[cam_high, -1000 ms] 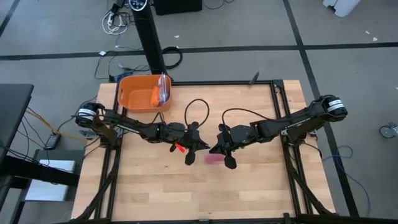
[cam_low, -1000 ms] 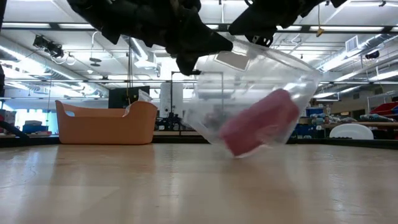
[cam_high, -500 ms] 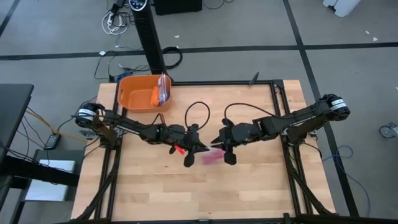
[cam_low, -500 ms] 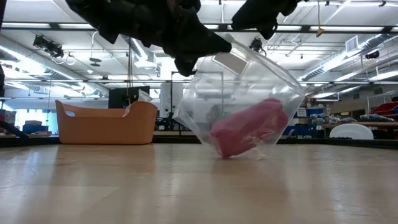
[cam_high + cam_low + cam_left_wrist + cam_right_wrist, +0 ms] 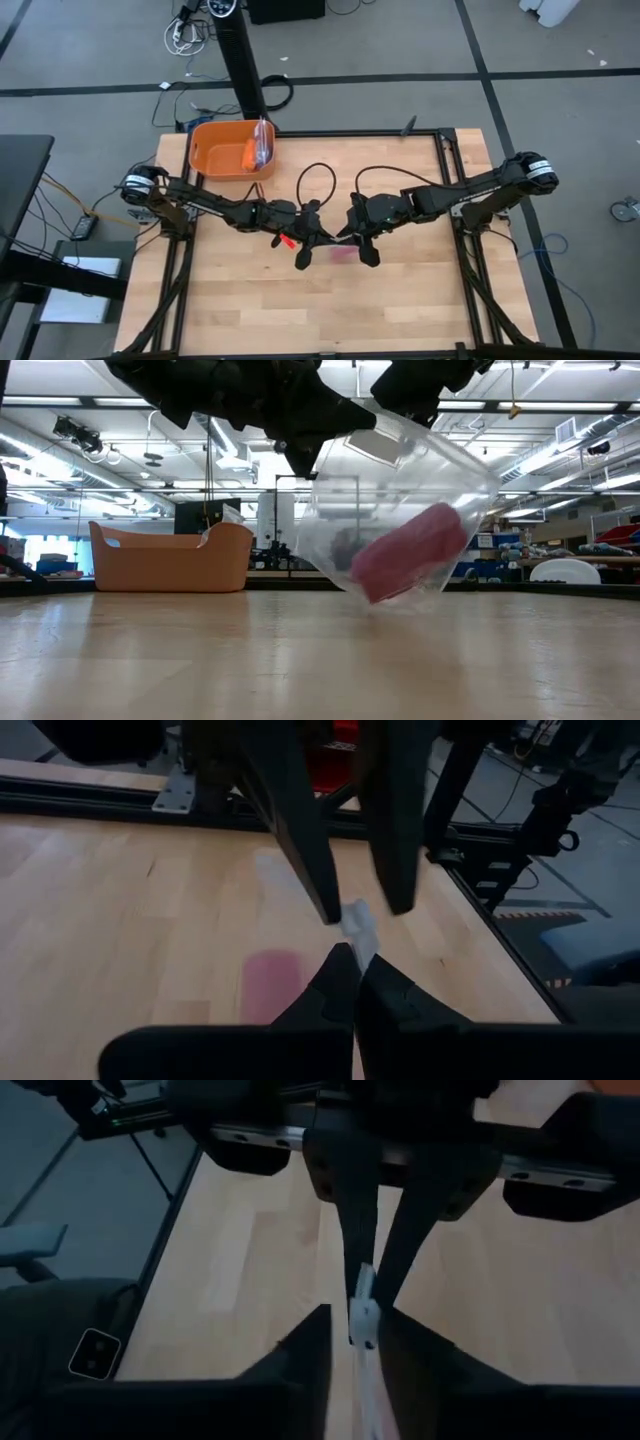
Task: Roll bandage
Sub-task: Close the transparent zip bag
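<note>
High view shows both arms meeting near the middle of the table (image 5: pixel 250 300). Left gripper (image 5: pixel 318 238) comes in from 9 o'clock and right gripper (image 5: pixel 350 232) from 3 o'clock, and their tips are almost touching each other.

Low view shows a clear bag (image 5: pixel 400 510) hanging under the two grippers, tilted, with its lowest corner just above the wood or touching it; I cannot tell which. The bandage (image 5: pixel 410 552) is inside this bag as a compact pink roll, lying slanted near the bottom. In the high view it appears as a pale pink spot (image 5: pixel 342 251) at about 6 o'clock from the gripper tips.

Left wrist view shows the left fingers (image 5: pixel 335 985) pressed together on the top edge of the bag (image 5: pixel 360 925), so this gripper is pinching the plastic. Right wrist view shows the right fingers (image 5: pixel 305 1345) standing a little apart, a narrow gap, with the bag edge (image 5: pixel 364 1312) between them; whether they press on it I cannot tell.

An orange tub (image 5: pixel 232 148) stands at the 11 o'clock corner of the table, well apart from the grippers.
</note>
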### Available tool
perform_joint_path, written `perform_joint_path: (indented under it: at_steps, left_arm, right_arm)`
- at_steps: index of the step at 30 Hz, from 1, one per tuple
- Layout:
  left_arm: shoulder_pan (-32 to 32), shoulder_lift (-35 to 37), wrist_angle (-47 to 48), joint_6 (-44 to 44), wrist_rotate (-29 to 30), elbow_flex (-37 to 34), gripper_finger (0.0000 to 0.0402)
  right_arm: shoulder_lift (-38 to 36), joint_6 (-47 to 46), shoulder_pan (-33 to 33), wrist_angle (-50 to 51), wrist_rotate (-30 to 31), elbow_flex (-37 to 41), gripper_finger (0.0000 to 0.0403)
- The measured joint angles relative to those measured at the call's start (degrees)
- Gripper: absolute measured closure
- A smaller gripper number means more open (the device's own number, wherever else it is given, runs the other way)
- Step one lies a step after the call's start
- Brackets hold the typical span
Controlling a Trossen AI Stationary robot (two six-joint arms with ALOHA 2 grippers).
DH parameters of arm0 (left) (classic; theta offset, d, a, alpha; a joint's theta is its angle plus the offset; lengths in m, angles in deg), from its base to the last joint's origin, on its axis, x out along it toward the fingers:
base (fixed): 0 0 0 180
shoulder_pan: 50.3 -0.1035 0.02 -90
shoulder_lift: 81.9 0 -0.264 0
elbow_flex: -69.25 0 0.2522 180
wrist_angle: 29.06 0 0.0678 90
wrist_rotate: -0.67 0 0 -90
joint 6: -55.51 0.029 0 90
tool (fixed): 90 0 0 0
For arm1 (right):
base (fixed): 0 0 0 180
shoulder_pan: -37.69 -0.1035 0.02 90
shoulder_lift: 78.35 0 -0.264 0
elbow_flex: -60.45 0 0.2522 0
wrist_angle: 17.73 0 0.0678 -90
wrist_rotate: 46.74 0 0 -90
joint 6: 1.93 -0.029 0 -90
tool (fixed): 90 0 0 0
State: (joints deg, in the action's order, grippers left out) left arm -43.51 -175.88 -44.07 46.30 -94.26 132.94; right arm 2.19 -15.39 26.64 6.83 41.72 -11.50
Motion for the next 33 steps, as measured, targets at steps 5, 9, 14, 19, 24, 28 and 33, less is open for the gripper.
perform_joint_path:
  at_steps: [5,9,14,19,24,28,33]
  left_arm:
    - [0.0,0.0,-0.08,0.0,-0.13,0.0,0.0401]
    - [0.02,0.0,-0.19,0.0,-0.3,-0.04,0.0401]
    - [0.02,0.0,-0.5,-0.2,-0.26,-0.04,0.0401]
    - [0.0,0.0,-0.66,-0.2,-0.17,-0.04,0.0401]
    - [0.07,0.0,-0.68,-0.22,0.11,-0.04,0.0401]
    - [0.07,0.0,-1.46,-0.24,-0.88,-0.04,0.0401]
    - [0.07,0.0,-1.66,-0.51,-1.09,-0.04,0.0401]
  right_arm:
    - [0.0,0.47,0.01,-0.24,0.22,0.0,0.0381]
    - [-0.03,0.9,-0.02,-0.24,0.97,0.0,0.0392]
    - [-0.04,0.16,0.02,-0.28,0.66,0.0,0.0341]
    - [-0.04,-0.33,0.01,-0.34,0.22,0.0,0.0283]
    - [-0.04,-0.53,0.56,-0.27,-1.6,0.0,0.0276]
    - [-0.04,-1.09,1.27,1.14,-2.23,0.02,0.0287]
    - [-0.04,-2.48,1.84,0.81,-4.52,0.02,0.0312]
